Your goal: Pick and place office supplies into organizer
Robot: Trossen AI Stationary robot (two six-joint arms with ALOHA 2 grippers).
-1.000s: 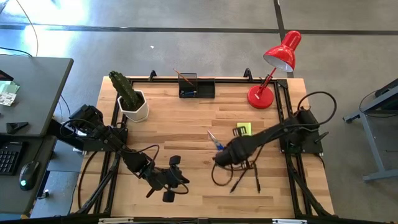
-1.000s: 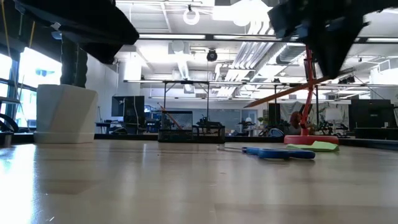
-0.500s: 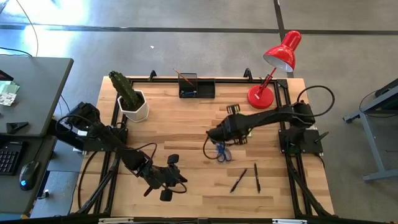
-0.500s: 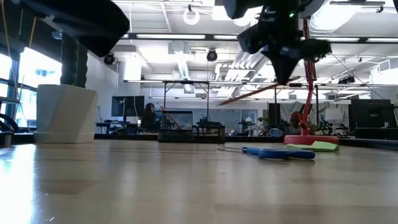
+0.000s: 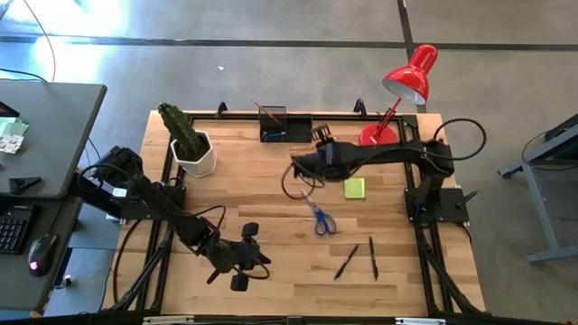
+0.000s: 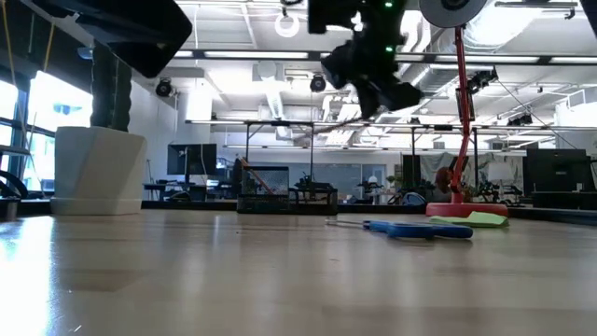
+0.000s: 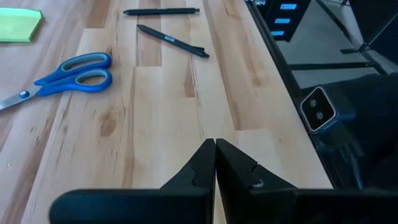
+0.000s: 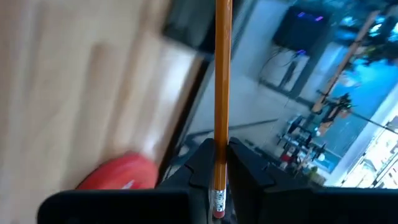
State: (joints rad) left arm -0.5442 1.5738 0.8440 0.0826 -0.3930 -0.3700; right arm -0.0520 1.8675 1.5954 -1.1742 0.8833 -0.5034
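Right gripper [image 8: 219,163] is clamped on a pencil [image 8: 222,74], and what a clean look at it: slim orange-yellow shaft, dead straight between the two dark fingers [image 8: 202,163], with a pale band near the held end. From above, that gripper [image 5: 301,165] is up off the surface [image 5: 253,194], just short of the organizer [image 5: 285,125], the small black compartmented box at the back edge, which has one thin pencil leaning out of it already.

Further from the organizer, toward the front of the surface, the scissors [image 5: 321,218] lie flat, blue handles, silver blades closed. Beside them, on the lamp side, sits the yellow-green sticky-note pad [image 5: 354,188]. Farther out again, two black pens [image 5: 359,258] lie close together at an angle.

Left gripper [image 7: 215,163] has its fingers pressed together on nothing, hanging low near the front edge [image 5: 242,262], well away from the organizer. White cactus pot [image 5: 197,155] and red lamp [image 5: 397,99] flank the organizer.
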